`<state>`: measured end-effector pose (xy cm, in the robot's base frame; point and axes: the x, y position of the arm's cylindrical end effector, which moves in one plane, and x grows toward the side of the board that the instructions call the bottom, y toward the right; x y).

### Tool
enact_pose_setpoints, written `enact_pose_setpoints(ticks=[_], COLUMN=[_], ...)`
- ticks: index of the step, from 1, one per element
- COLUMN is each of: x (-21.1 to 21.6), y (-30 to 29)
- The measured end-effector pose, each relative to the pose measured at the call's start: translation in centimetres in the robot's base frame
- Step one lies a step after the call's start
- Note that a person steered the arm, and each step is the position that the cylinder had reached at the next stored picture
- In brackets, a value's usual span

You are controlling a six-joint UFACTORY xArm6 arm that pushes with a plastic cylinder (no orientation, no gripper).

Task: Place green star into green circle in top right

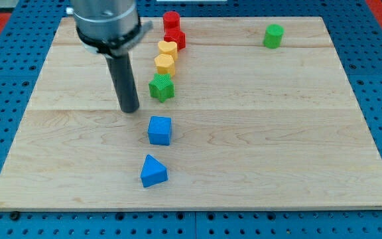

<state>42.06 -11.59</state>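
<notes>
The green star (161, 87) lies left of the board's middle, just below two yellow blocks. The green circle (273, 36) stands near the view's top right. My tip (130, 109) rests on the board a little to the left of the green star and slightly lower, with a small gap between them.
A column runs up from the star: a yellow block (165, 64), a yellow block (168, 48), a red block (175, 38) and a red cylinder (171, 20). A blue cube (159, 130) and a blue triangular block (153, 171) lie below. The wooden board (277, 133) sits on a blue pegboard.
</notes>
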Motion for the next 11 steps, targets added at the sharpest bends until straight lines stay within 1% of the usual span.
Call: enact_pose_setpoints(ticks=[1, 2, 3, 4, 5, 7, 8, 9, 10, 11], x=[-2.8, -2.0, 0.4, 0.8, -1.5, -8.9, -11.6, -12.4, -12.6, -14.4], y=[5.5, 11.0, 14.5, 19.5, 23.0, 24.2, 25.6, 27.7, 28.3, 30.3])
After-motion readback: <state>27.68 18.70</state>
